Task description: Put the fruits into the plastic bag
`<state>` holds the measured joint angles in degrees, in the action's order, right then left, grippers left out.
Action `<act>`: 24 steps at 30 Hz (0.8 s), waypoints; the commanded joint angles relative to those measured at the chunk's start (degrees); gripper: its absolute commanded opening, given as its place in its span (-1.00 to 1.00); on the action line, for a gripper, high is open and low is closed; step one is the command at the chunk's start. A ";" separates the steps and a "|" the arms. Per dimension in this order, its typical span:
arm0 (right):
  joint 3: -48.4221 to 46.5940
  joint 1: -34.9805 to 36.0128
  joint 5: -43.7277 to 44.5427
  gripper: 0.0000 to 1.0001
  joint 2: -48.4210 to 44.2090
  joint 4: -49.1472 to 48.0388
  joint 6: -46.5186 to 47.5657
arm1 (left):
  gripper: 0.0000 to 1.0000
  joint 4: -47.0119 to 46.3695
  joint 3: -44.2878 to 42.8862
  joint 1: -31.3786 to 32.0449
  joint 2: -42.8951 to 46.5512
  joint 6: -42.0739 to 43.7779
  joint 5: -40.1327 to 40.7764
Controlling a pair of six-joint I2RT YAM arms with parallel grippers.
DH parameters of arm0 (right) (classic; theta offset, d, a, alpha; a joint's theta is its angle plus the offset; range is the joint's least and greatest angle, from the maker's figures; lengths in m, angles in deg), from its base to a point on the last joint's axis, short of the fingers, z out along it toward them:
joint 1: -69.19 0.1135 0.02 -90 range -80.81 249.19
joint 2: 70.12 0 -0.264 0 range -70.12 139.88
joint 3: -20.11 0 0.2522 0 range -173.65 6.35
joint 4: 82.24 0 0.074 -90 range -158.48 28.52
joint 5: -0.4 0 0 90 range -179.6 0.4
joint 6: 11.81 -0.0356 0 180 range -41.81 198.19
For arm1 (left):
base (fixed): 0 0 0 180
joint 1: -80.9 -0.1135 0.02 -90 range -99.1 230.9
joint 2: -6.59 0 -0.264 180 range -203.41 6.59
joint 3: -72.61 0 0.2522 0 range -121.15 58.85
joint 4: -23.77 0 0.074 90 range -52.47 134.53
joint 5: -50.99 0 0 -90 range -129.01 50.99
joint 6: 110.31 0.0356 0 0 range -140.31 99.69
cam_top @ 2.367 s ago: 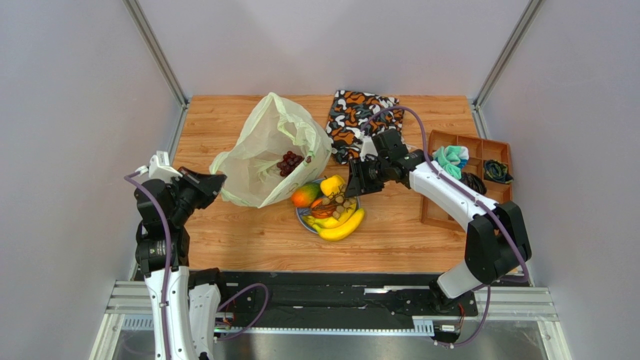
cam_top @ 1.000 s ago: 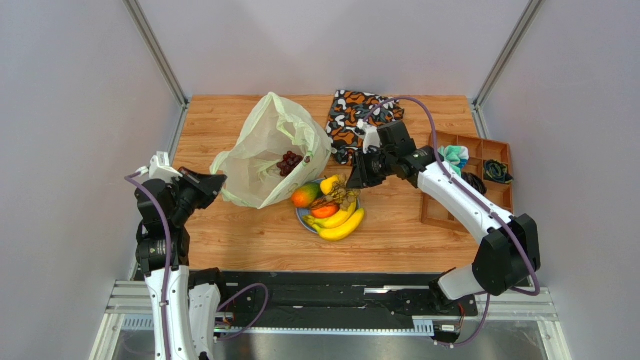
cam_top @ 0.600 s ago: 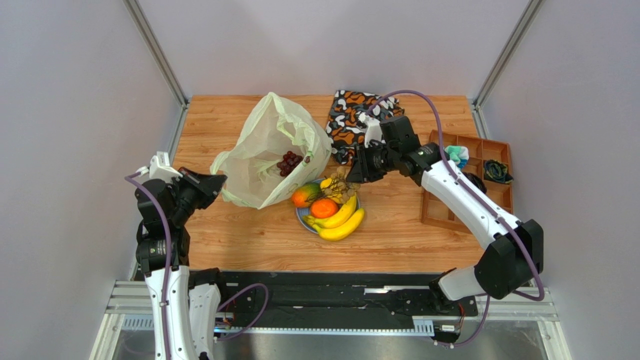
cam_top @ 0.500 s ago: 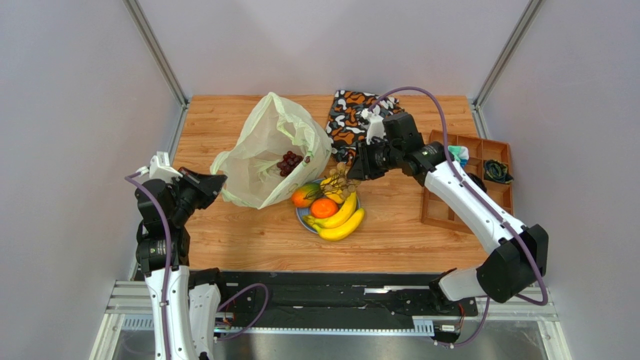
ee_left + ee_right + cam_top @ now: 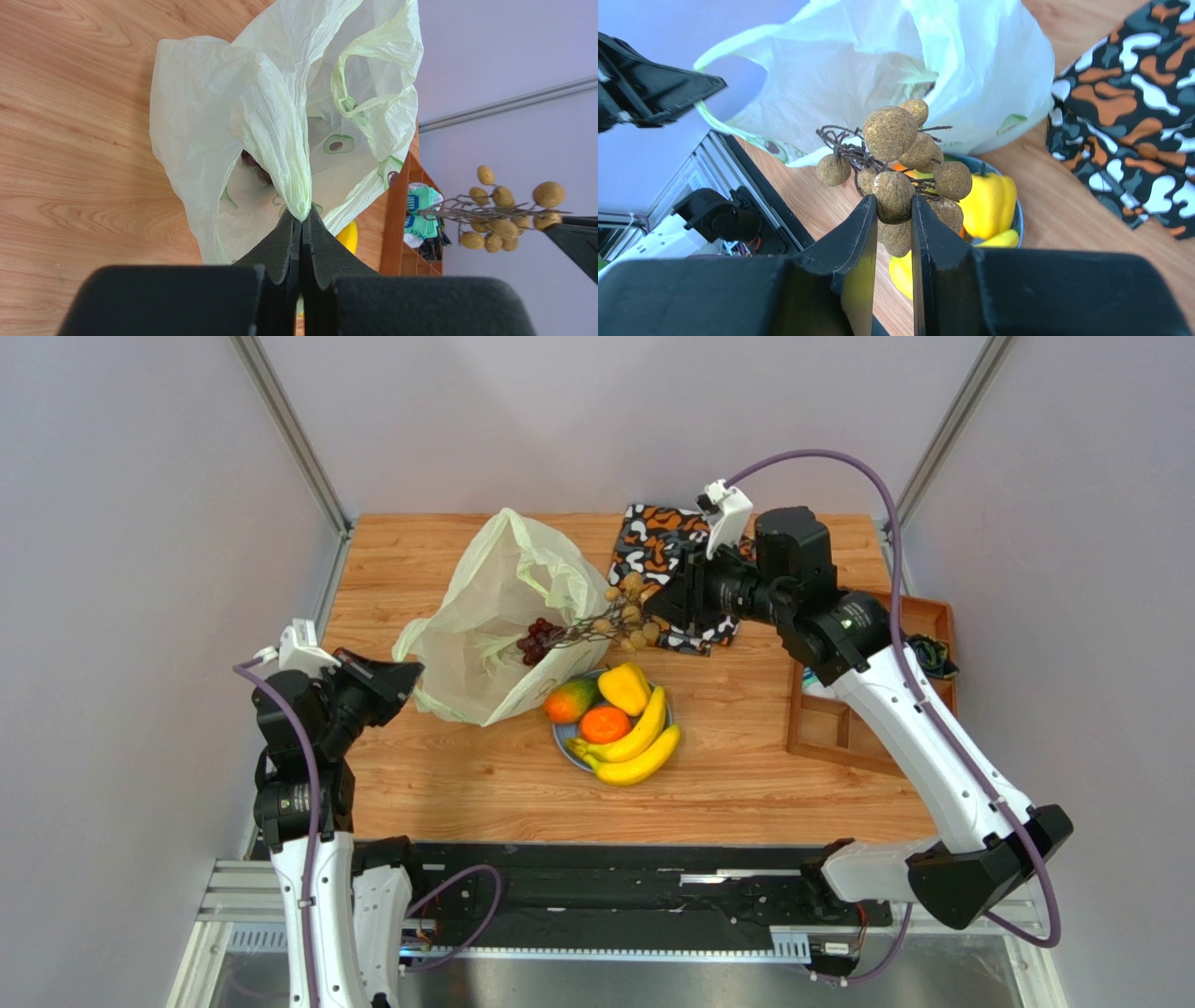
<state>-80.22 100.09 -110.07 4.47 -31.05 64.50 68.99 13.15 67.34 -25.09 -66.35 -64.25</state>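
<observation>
- A tan grape bunch [image 5: 627, 616] hangs in the air, clamped between the nearly closed fingers of the right pincer [image 5: 894, 203], which grips it from the bunch's right side.
- The bunch lies roughly left to right, with its bare twig end pointing left at the open mouth of the plastic bag [image 5: 484, 637], just beside it.
- The coming move likely turns on this: the bag mouth lies left of the right pincer, and only the right arm carries fruit.
- The left pincer [image 5: 302, 217] is closed tight on a fold of the bag's near-left edge, holding it up.
- Dark grapes [image 5: 539, 639] already lie inside the bag.
- On the counter [image 5: 463, 770], a blue plate [image 5: 563, 744] holds a mango [image 5: 568, 700], an orange [image 5: 606, 724], a yellow fruit [image 5: 624, 686] and bananas [image 5: 638, 749].
- Half a second earlier the bunch hung low over the plate; now it is raised. The left arm has not moved.
</observation>
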 commanded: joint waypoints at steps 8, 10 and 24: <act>-18.09 9.61 9.21 -1.00 11.10 0.18 5.07 | -1.00 -1.67 -0.19 0.03 -0.13 -0.28 -0.87; -20.65 12.15 11.67 -1.00 14.51 1.41 6.04 | -1.00 -1.67 -0.10 0.11 -0.13 -0.28 -0.87; -39.12 22.10 29.16 -1.00 32.54 10.47 15.97 | -1.00 -2.37 0.16 0.11 -0.66 -0.54 -1.31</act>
<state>-115.78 121.18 -86.77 35.68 -21.63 76.28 68.42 13.15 67.34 -25.77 -66.37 -64.44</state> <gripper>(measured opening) 0.229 0.011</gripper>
